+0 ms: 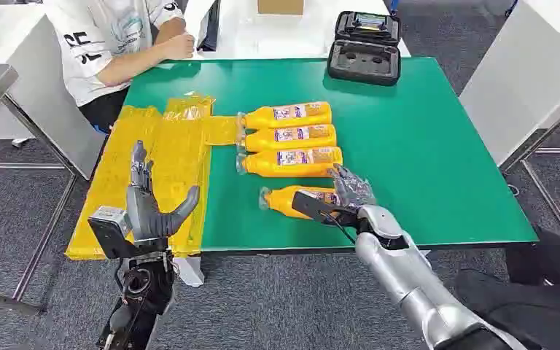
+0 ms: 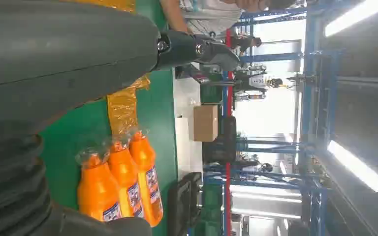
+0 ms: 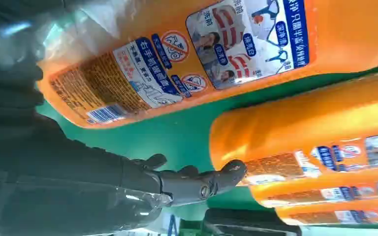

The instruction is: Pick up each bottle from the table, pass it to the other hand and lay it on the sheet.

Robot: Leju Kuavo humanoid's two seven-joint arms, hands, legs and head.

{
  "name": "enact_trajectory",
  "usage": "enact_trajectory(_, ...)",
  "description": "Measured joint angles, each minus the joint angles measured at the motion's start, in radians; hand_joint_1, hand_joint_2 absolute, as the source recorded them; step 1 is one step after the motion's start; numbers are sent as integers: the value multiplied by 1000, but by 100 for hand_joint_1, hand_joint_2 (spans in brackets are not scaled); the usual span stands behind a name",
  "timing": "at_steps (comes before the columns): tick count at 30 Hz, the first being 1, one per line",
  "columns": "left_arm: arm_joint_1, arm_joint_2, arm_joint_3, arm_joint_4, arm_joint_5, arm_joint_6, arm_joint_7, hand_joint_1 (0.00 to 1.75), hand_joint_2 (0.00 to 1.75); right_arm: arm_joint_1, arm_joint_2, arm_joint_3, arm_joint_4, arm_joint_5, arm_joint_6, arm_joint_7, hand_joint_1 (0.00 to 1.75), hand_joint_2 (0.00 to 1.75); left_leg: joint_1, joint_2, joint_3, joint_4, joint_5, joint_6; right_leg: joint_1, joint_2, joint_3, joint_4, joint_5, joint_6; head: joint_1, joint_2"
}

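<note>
You have 4 orange bottles lying on their sides on the green table point(image 1: 423, 160), and none of them lies on the yellow sheet point(image 1: 168, 157) yet, so as far as these views show the whole job is still ahead of you. The nearest bottle point(image 1: 292, 198) lies apart from the other 3 point(image 1: 292, 138), which lie side by side in a row, their capped ends toward the sheet and close to its edge.

Your right hand point(image 1: 346, 191) is over the base end of that nearest bottle, fingers spread around it; the right wrist view shows a finger point(image 3: 216, 179) reaching toward the next bottle's side, and the grip has not closed.

Your left hand point(image 1: 149, 208) waits above the sheet's near part, fingers apart and holding nothing, placed to receive.

Beyond the table's far left corner a person sits with an arm point(image 1: 157, 55) resting at the edge, and a black case point(image 1: 364, 47) sits open at the far edge.
</note>
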Motion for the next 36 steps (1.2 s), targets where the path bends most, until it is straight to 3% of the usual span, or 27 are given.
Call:
enact_trajectory(20,0,0,6,17,16,-2,1,0,175,-65,34,12,168,-19,41,-24,0,175,0,0,0,0,0,0,0,0,0,0,0,0,0,0)
enact_trajectory(21,0,0,6,17,16,-2,2,0,175,-65,34,13,170,-19,41,-24,14,175,0,0,0,0,0,0,0,0,0,0,0,0,0,0)
enact_trajectory(22,0,0,6,18,18,-2,2,0,175,-68,35,13,174,-19,42,-24,49,175,0,0,0,0,0,0,0,0,0,0,0,0,0,0)
enact_trajectory(23,-1,0,7,22,20,-3,3,0,175,-72,35,14,183,-21,47,-27,68,175,0,0,0,0,0,0,0,0,0,0,0,0,0,0)
enact_trajectory(25,-1,1,8,23,24,-3,3,0,175,-80,36,14,191,-24,55,-34,68,175,0,0,0,0,0,0,0,0,0,0,0,0,0,0)
enact_trajectory(26,-1,2,10,23,29,-3,3,0,175,-82,36,14,196,-25,58,-34,120,175,0,0,0,0,0,0,0,0,0,0,0,0,0,0)
enact_trajectory(27,-1,2,13,23,32,-3,3,0,175,-85,38,15,199,-25,61,-35,136,175,0,0,0,0,0,0,0,0,0,0,0,0,0,0)
enact_trajectory(28,-1,2,17,23,33,-3,3,0,175,-88,40,16,204,-25,63,-35,145,175,0,0,0,0,0,0,0,0,0,0,0,0,0,0)
enact_trajectory(31,0,2,20,23,34,-2,3,0,175,-97,45,18,215,-25,63,-35,147,175,0,0,0,0,0,0,0,0,0,0,0,0,0,0)
enact_trajectory(34,1,2,25,23,35,-2,3,0,175,-110,54,19,230,-25,66,-35,171,175,0,0,0,0,0,0,0,0,0,0,0,0,0,0)
enact_trajectory(36,3,2,27,23,36,-2,3,0,175,-116,58,19,237,-25,67,-35,173,175,0,0,0,0,0,0,0,0,0,0,0,0,0,0)
